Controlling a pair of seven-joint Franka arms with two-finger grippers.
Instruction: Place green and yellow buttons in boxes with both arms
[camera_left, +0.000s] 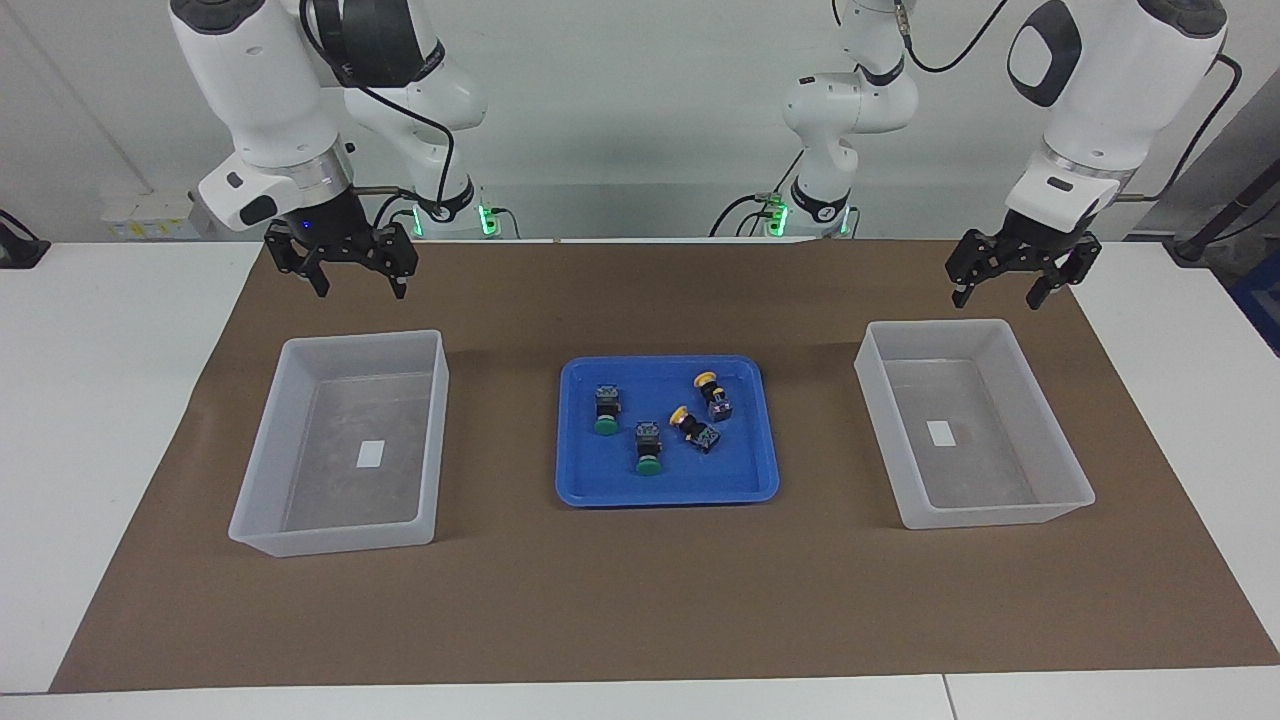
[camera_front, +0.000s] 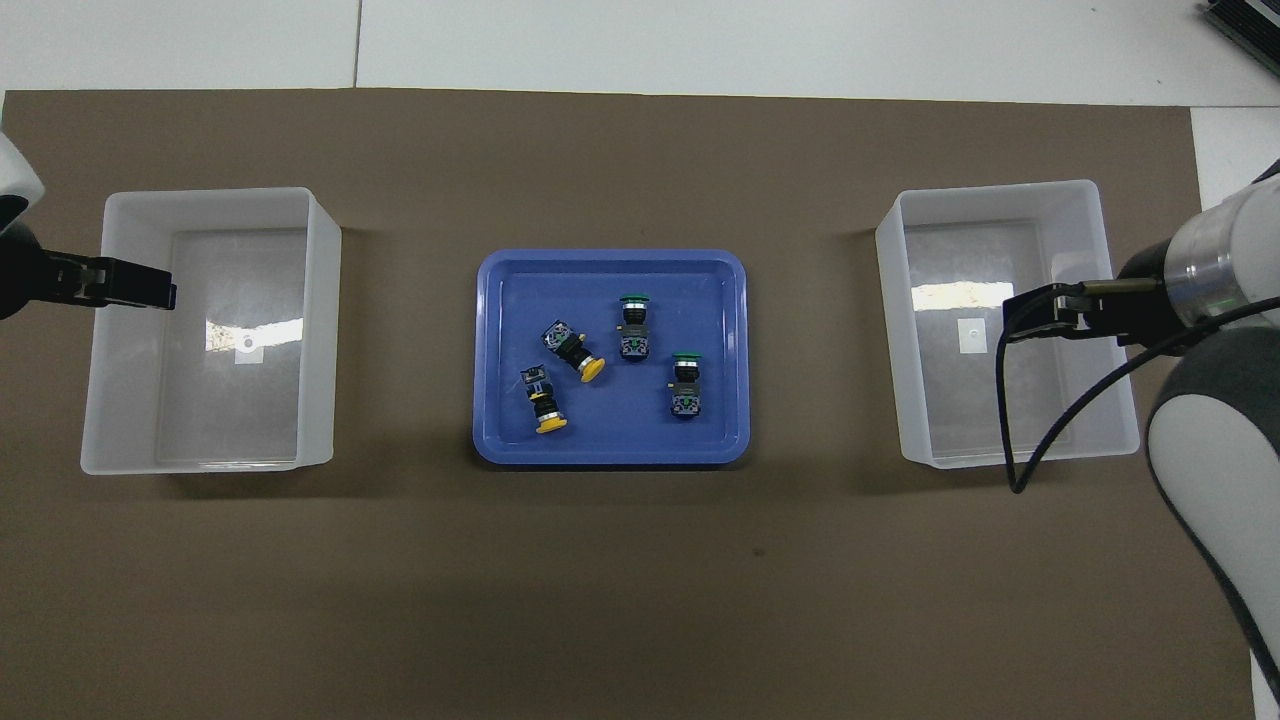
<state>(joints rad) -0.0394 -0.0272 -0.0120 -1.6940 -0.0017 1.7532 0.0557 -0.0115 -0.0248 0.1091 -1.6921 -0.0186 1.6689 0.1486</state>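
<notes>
Two green buttons (camera_left: 606, 408) (camera_left: 648, 448) and two yellow buttons (camera_left: 712, 393) (camera_left: 693, 427) lie on their sides in the blue tray (camera_left: 740, 465). They also show in the overhead view: green (camera_front: 633, 325) (camera_front: 685, 385), yellow (camera_front: 572, 350) (camera_front: 543, 400). One box (camera_left: 262, 450) (camera_front: 895, 340) stands empty toward the right arm's end, the other box (camera_left: 880, 440) (camera_front: 320, 330) toward the left arm's end. My right gripper (camera_left: 358, 285) (camera_front: 1030, 315) hangs open and empty, raised over its box's nearer edge. My left gripper (camera_left: 998, 295) (camera_front: 165, 295) hangs open and empty likewise.
A brown mat (camera_left: 640, 600) covers the middle of the white table (camera_left: 100, 350). The tray sits at the mat's middle between the two boxes. Each box has a small white label (camera_left: 371, 453) on its floor.
</notes>
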